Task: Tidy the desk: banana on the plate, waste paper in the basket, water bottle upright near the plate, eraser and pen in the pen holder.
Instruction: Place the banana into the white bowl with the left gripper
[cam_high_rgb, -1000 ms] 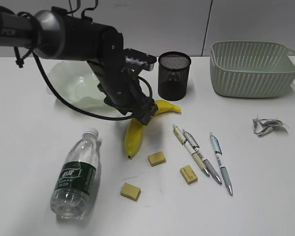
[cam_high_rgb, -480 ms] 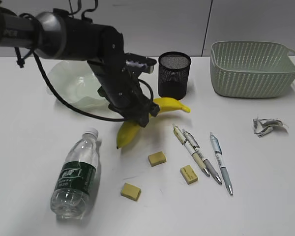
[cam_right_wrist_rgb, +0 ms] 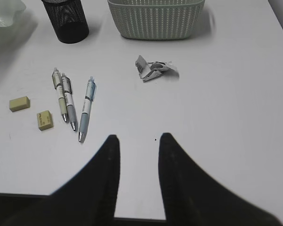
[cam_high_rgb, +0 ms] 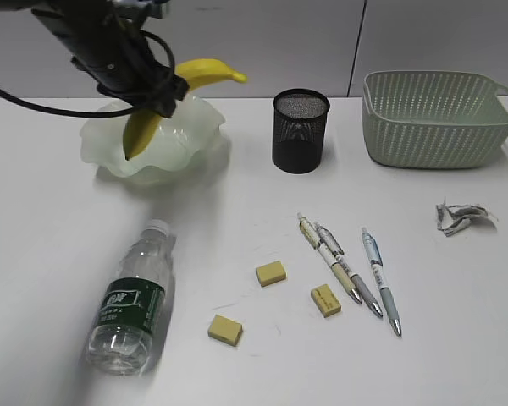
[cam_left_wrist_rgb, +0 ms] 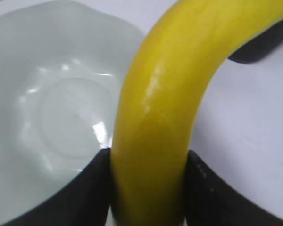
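Note:
My left gripper [cam_high_rgb: 165,91] is shut on the yellow banana [cam_high_rgb: 205,71] and holds it in the air above the pale-green ruffled plate [cam_high_rgb: 97,144]. In the left wrist view the banana [cam_left_wrist_rgb: 170,94] fills the jaws [cam_left_wrist_rgb: 148,188] with the plate [cam_left_wrist_rgb: 56,113] below left. The water bottle [cam_high_rgb: 132,298] lies on its side on the desk [cam_high_rgb: 59,245]. Three pens [cam_high_rgb: 349,269] and three yellow erasers [cam_high_rgb: 271,272] lie mid-desk. The waste paper [cam_high_rgb: 462,216] lies at the right. The black mesh pen holder [cam_high_rgb: 300,131] and the sage-green basket [cam_high_rgb: 438,118] stand at the back. My right gripper [cam_right_wrist_rgb: 137,139] is open and empty over the desk's near edge.
In the right wrist view the pens [cam_right_wrist_rgb: 68,101], two erasers [cam_right_wrist_rgb: 20,103], the waste paper [cam_right_wrist_rgb: 154,69], the pen holder [cam_right_wrist_rgb: 66,20] and the basket [cam_right_wrist_rgb: 155,19] lie ahead of the open jaws. The grey wall stands behind the desk.
My left gripper has lifted the banana off the desk and carried it up and left, from beside the pen holder to above the plate. The other things have not moved.

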